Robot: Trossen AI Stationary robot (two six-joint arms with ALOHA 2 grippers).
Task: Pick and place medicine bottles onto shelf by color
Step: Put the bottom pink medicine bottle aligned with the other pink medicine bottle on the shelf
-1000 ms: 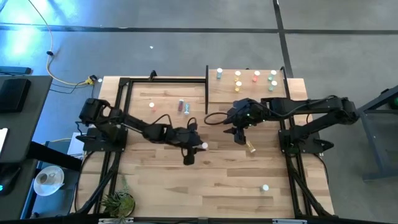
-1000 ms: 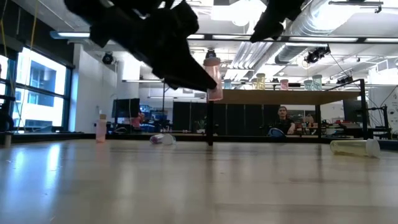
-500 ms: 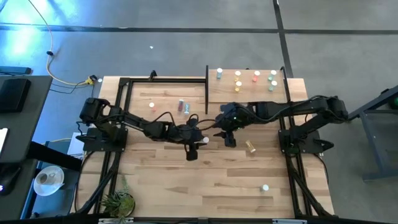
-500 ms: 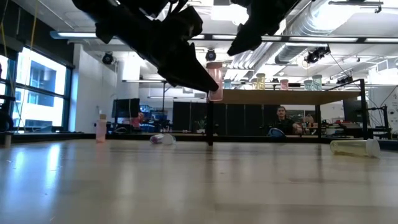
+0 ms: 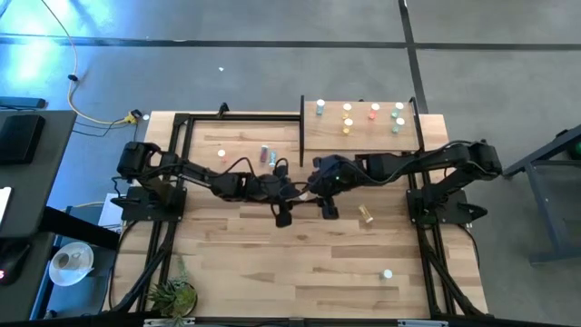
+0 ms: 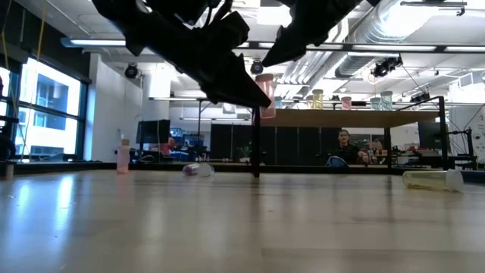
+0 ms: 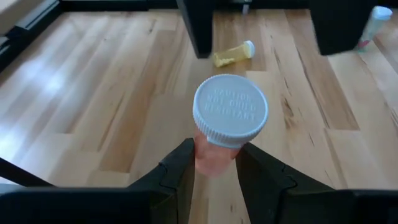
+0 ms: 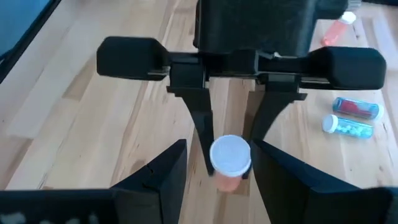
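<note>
High view: left end effector (image 5: 287, 205) clamps red bottle (image 7: 224, 127) upright above the surface, with right end effector (image 5: 323, 202), fingers part open, just beside at 3 o'clock; shelf (image 5: 363, 132) at 1 o'clock.

Both arms reach in over mid-table, just in front of the shelf (image 5: 361, 130); left gripper (image 7: 214, 171) clamped shut, right gripper (image 8: 214, 163) part open facing it
</note>
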